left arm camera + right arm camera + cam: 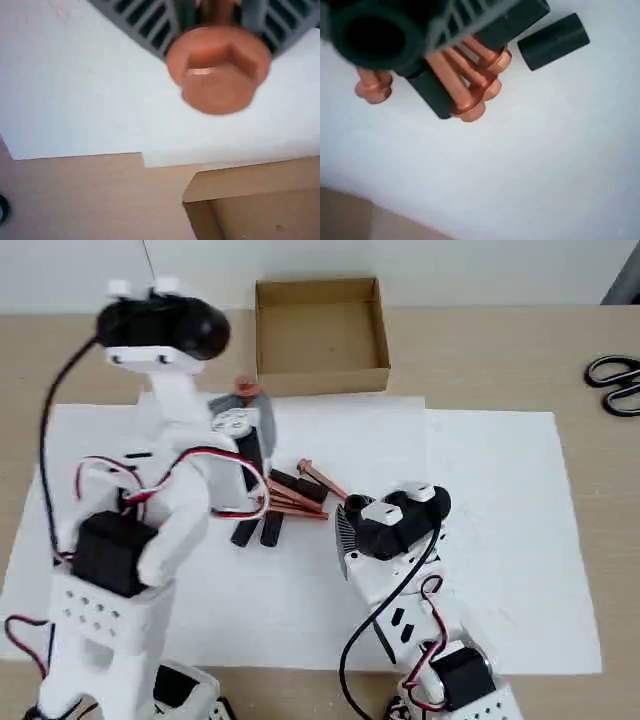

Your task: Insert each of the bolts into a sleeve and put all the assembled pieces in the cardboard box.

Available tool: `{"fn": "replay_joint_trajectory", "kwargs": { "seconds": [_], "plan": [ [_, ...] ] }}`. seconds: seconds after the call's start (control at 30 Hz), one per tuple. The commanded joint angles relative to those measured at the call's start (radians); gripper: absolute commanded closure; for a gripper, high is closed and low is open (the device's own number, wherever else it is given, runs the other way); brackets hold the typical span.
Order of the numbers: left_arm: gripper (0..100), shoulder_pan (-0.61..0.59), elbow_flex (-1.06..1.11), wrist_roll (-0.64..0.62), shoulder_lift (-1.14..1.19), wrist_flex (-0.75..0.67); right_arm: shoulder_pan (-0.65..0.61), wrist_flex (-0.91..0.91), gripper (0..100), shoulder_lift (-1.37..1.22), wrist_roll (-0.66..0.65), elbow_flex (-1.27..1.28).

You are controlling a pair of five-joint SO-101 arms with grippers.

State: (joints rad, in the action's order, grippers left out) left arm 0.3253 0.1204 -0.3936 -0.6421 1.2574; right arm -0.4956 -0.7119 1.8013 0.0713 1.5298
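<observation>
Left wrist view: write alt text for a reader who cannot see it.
The left gripper's grey fingers clamp a copper-coloured bolt, hexagonal head facing the camera, above white paper. Beyond lie the table and a cardboard box corner.

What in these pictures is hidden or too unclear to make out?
High view: the left arm covers part of the pile, so its bolts and sleeves cannot be counted.
High view: the scissors are cut off by the edge.
Left wrist view: the bolt hides its shank behind its own head.
Right wrist view: the sleeve nearest the camera is cut off by the edge, its length unseen.
</observation>
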Motion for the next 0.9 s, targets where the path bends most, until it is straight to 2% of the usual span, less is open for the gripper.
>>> {"fn": "replay_joint_trajectory", "kwargs": {
  "seconds": [0.0, 0.23, 0.43, 0.63, 0.87],
  "plan": [
    [99, 0.051, 0.067, 0.021, -0.021, -0.115, -0.015, 0.021, 99.5, 0.012, 0.012, -0.009],
    [99, 0.147, 0.228, 0.049, -0.023, -0.269, -0.059, 0.021, 99.5, 0.012, 0.014, -0.005],
    [99, 0.218, 0.328, 0.049, -0.023, -0.288, -0.058, 0.025, 99.5, 0.012, 0.061, -0.003],
    [99, 0.222, 0.392, 0.043, -0.025, -0.433, -0.058, 0.028, 99.5, 0.013, 0.063, 0.018],
    [99, 0.221, 0.392, 0.017, -0.025, -0.463, -0.056, 0.028, 99.5, 0.013, 0.063, 0.018]
  ]
}}
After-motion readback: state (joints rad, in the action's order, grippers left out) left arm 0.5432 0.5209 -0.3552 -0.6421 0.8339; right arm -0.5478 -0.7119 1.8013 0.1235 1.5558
